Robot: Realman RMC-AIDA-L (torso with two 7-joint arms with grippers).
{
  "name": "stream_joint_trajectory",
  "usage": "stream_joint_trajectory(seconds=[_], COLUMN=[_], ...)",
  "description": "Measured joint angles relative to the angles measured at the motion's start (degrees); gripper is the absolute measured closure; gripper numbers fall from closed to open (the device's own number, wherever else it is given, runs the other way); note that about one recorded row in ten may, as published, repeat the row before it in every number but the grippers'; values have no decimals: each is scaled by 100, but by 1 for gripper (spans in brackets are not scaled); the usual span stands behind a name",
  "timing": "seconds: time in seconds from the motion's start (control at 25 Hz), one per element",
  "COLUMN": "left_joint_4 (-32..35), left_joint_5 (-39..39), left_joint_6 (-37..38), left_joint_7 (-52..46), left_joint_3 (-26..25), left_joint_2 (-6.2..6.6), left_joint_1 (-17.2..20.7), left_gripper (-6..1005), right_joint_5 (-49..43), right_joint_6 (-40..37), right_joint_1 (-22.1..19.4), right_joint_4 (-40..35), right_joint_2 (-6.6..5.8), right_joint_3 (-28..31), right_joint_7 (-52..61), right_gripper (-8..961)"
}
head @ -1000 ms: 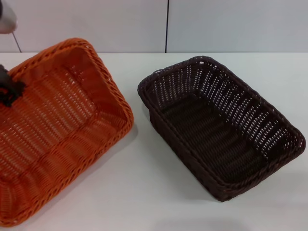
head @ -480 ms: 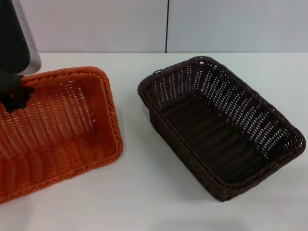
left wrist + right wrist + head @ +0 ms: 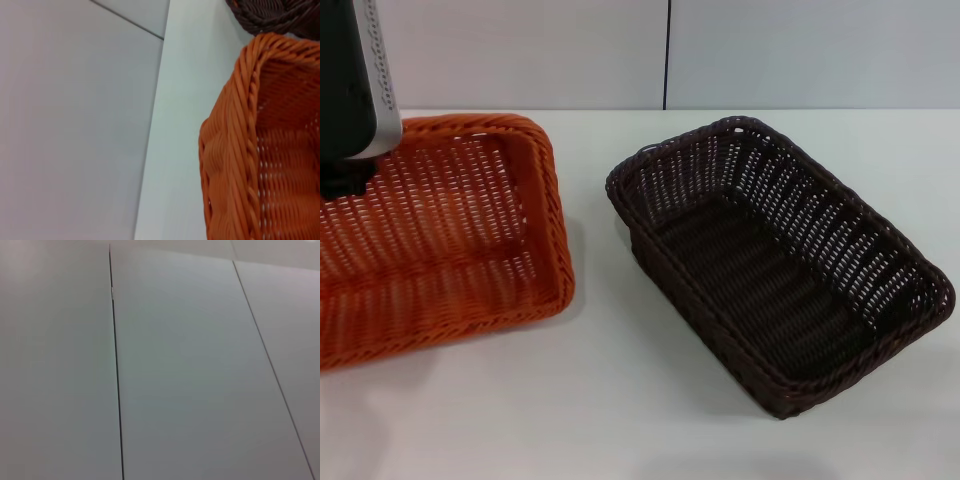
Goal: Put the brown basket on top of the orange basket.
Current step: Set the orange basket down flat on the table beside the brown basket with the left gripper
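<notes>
Now my left pincer (image 3: 345,185) sits at the orange basket (image 3: 470,230), gripping its rim; I should settle it flat, clear of the brown basket (image 3: 770,260)

Bare table strip (image 3: 595,330) between orange basket (image 3: 470,230) and brown basket (image 3: 770,270) (both open-topped), passable

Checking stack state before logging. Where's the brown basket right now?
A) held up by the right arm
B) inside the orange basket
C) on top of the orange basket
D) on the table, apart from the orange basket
D: the brown basket sits on the table, a strip of bare table between it and the orange basket.
</notes>
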Motion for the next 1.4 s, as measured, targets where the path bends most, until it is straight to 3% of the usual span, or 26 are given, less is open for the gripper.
stream_joint_trajectory(seconds=[0.56, 0.88, 1.4], left_joint_4=[58, 96, 541], left_joint_5=[-6, -21, -28], left_joint_6=[-40, -180, -416], left_joint_7=[245, 237, -594], left_joint_3=[239, 634, 789], left_joint_2=[-9, -33, -56], left_joint_1=[-35, -102, -849], left_gripper=[854, 854, 854], right_joint_5=[2, 1, -47], right_joint_6=[33, 37, 295], right_joint_1=[-36, -20, -60], right_joint_4=[9, 9, 9], right_joint_2=[4, 4, 3], right_joint_3=[105, 124, 81], right_joint_7=[-14, -16, -53], right_gripper=[194, 194, 194])
